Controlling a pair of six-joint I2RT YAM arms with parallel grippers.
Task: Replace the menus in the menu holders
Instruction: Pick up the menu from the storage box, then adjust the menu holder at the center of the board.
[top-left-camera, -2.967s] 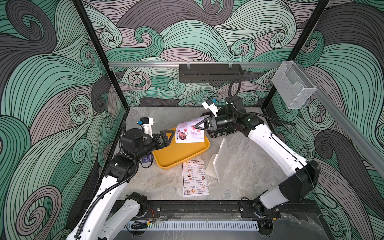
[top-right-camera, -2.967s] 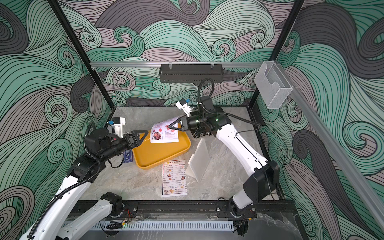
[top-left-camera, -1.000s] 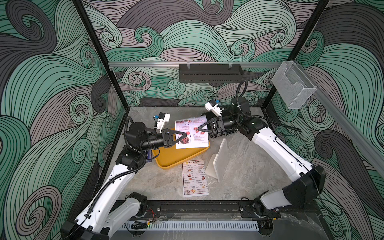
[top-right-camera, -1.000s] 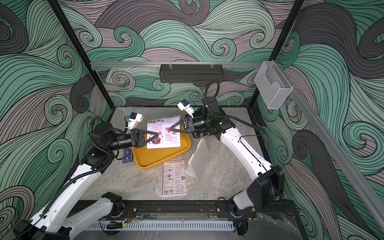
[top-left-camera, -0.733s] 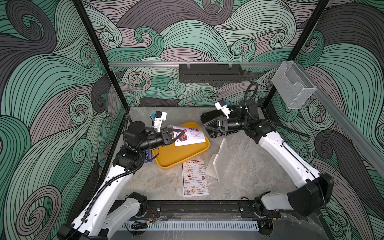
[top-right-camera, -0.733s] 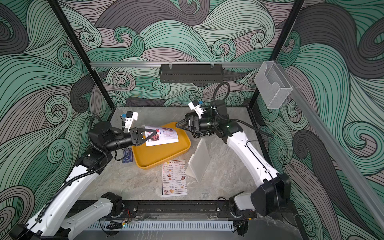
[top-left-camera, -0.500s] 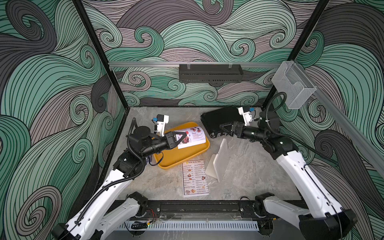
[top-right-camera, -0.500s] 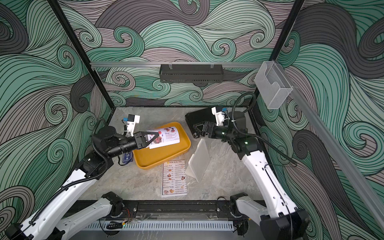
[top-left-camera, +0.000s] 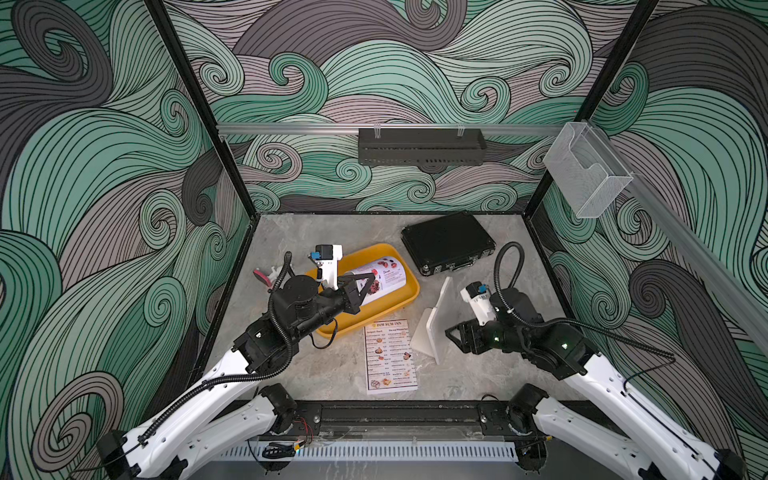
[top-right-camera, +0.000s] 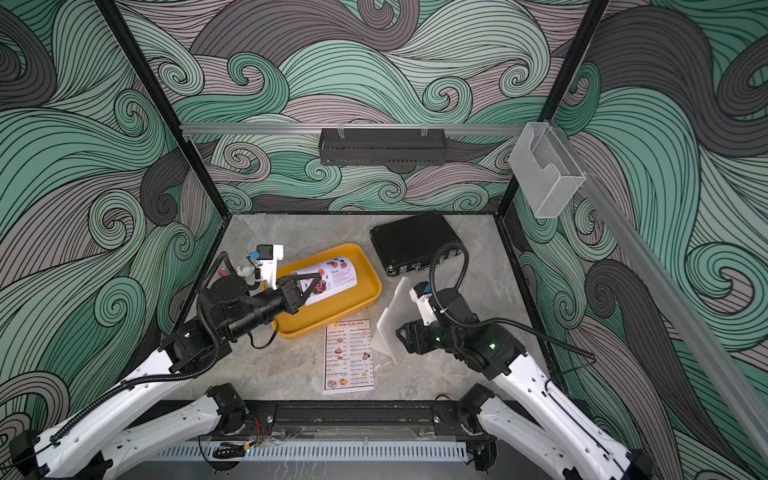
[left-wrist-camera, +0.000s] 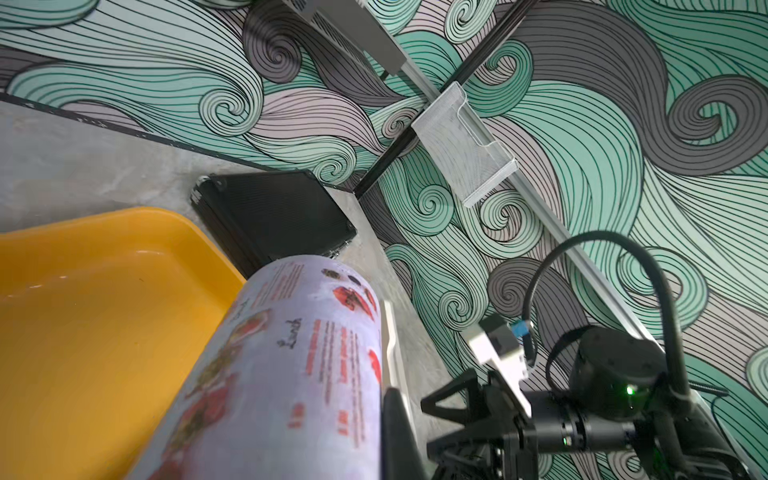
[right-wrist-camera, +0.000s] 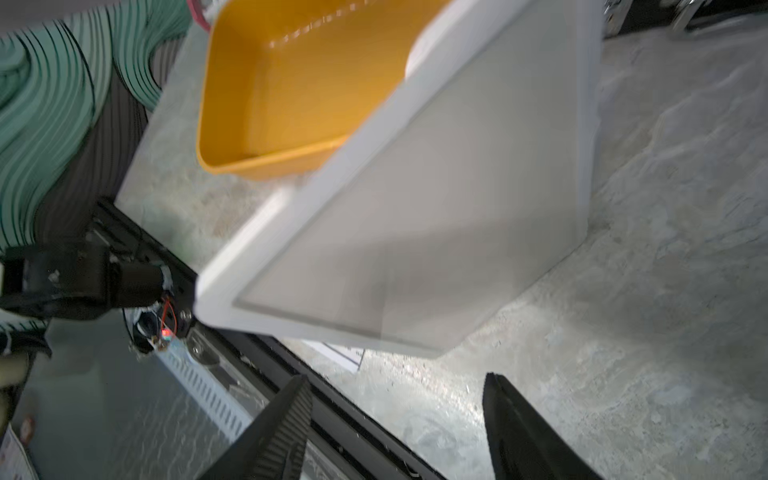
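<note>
Left pincer (top-left-camera: 362, 286): clamped shut on one end of the pinkish menu (top-left-camera: 386, 276), reaching in high over the yellow tray (top-left-camera: 401, 302).
Pinkish menu: curled into a loose roll, printed side out, with red text and food photos showing; stretched from the pincer across the tray toward the black case (top-left-camera: 446, 241); impossible to tell whether touching the tray floor.
Right pincer (top-left-camera: 451, 336): jaws wide apart with nothing between them; aimed at the back of the menu holder (top-left-camera: 432, 326), close to it yet clearly apart in the right wrist view.
Menu holder: milky-white, rounded corners, upright on its slanted foot and leaning slightly; standing on the surface (top-left-camera: 457, 382) between the tray and the right arm, with its plain panel toward the right wrist camera.
DIM SUM INN menu (top-left-camera: 390, 353): flat on the surface, face up, heading toward the tray; just in front of the tray and just beside the holder's foot.
Yellow tray: on the surface left of centre, set at an angle.
Black case: closed, lying flat at the back of the surface, near the tray's far corner but apart from it.
Walls: silver-white mesh box (top-left-camera: 586, 174) on the right-hand rail, black perforated rack (top-left-camera: 419, 147) on the back rail.
</note>
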